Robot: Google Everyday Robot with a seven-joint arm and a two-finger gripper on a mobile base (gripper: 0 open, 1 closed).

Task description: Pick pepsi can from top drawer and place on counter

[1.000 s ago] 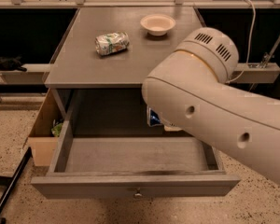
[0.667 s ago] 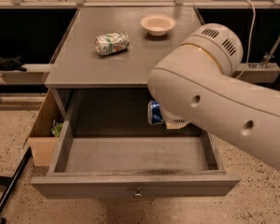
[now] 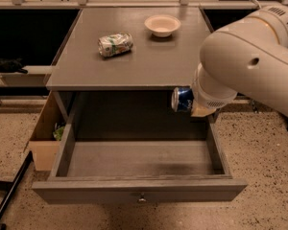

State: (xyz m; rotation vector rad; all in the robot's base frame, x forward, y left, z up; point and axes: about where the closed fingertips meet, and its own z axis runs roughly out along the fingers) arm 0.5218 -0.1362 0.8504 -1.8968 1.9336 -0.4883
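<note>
At the far left a tan cardboard box (image 3: 42, 140) stands on the speckled floor (image 3: 259, 147), touching the left side of the cabinet; something green (image 3: 59, 132) shows inside it, too hidden to name. Right of the box the top drawer (image 3: 110, 191) is pulled fully out toward the near side; its small round knob (image 3: 142, 199) sits at the middle of the front panel, and its grey bottom lies bare. Above and behind it is the counter (image 3: 153, 66); on its left half a silver-and-green can (image 3: 115, 44) lies on its side, dented; further right and farther back stands a small pale bowl (image 3: 162, 25), upright, well apart from that can. Right again, the pepsi can (image 3: 181, 99) hangs in the air on its side, silver end facing left, just below the counter's near edge and above the right rear part of the open drawer, touching neither; the gripper (image 3: 194, 107) has it clamped from the right, mostly hidden behind the thick white arm (image 3: 249, 61), which fills the right side of the view.
</note>
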